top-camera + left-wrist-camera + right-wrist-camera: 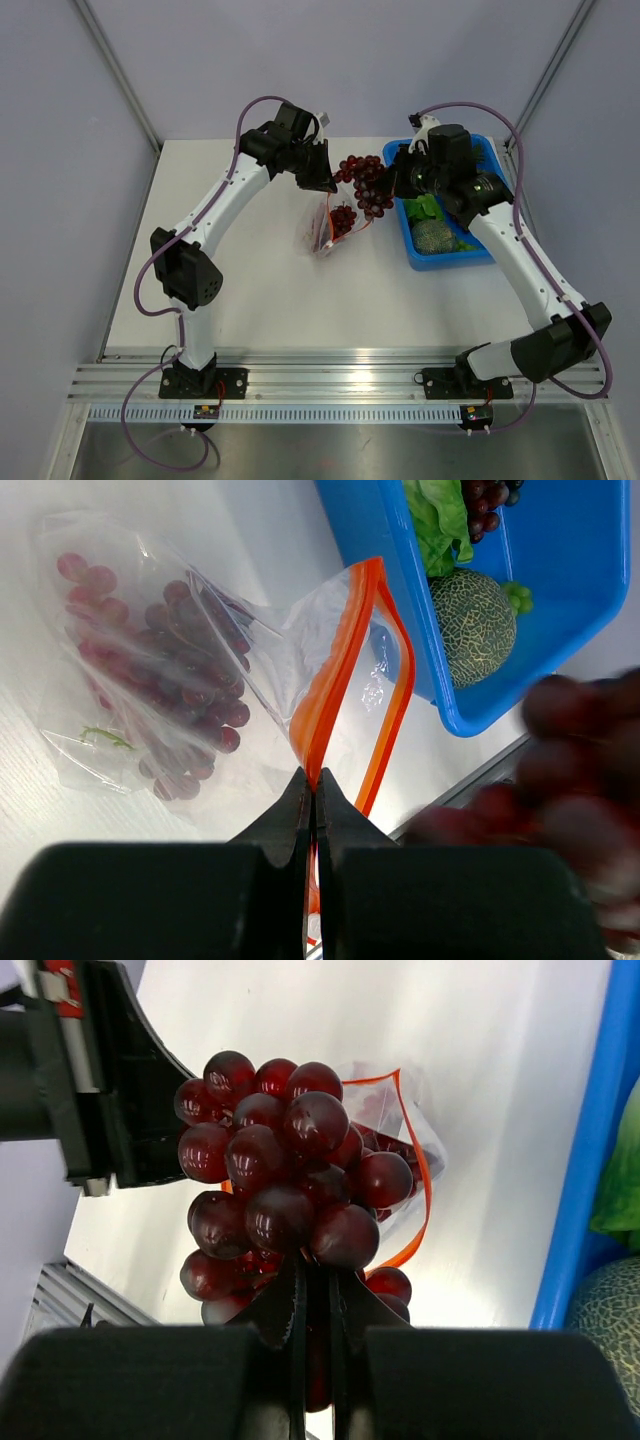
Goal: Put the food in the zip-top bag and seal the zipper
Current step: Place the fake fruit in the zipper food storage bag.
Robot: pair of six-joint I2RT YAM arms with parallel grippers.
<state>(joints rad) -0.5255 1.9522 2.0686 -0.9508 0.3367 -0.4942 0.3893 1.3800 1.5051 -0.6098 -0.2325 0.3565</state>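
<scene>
The clear zip-top bag (318,236) hangs over the table with one dark grape bunch (170,680) inside. My left gripper (316,780) is shut on one side of its orange zipper (330,680), and the mouth gapes open. My right gripper (318,1265) is shut on a second dark red grape bunch (280,1180), held in the air beside the bag's mouth (425,1190). From above, this bunch (368,185) hangs between the two grippers, just right of the left gripper (325,180).
A blue plastic bin (455,262) stands at the right under the right arm. It holds a netted green melon (472,625), green lettuce (435,525) and more dark grapes. Grey walls close off the table's back and sides.
</scene>
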